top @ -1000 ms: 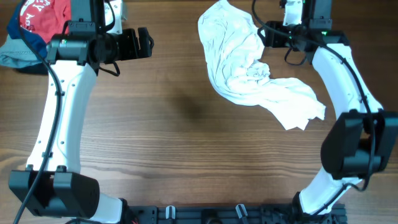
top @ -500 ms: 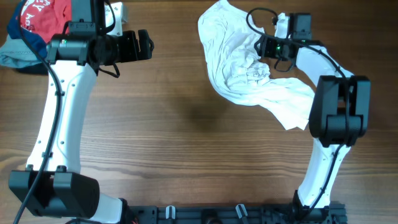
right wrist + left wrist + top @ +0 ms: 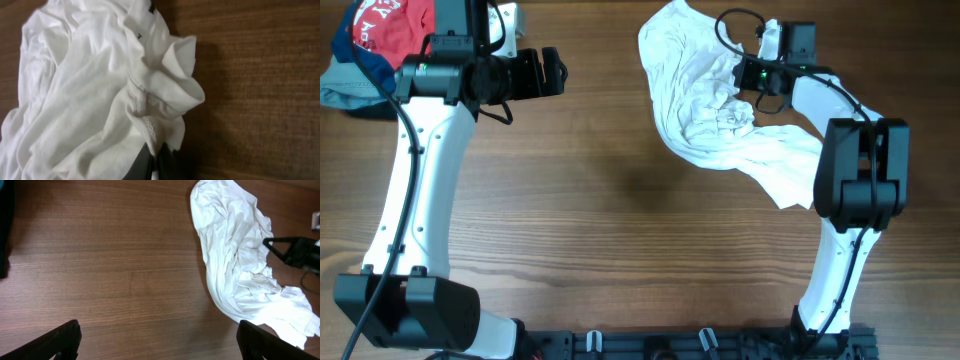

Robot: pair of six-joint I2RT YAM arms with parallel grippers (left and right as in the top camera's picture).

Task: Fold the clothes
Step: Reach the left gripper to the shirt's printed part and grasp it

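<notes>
Between right fingers [image 3: 141, 164]: clothes [image 3: 85, 100] hem, pinched.

Wooden table [image 3: 620, 250] under crumpled white clothes [image 3: 705, 75] and a red-and-grey heap [image 3: 378, 25]

No legible text anywhere

Table [image 3: 620, 200]: brown wood, grain running left to right.
Red cloth [image 3: 382, 28]: crumpled at far left corner, white print.
Grey cloth [image 3: 342, 92]: just beside it, at left edge.
</notes>
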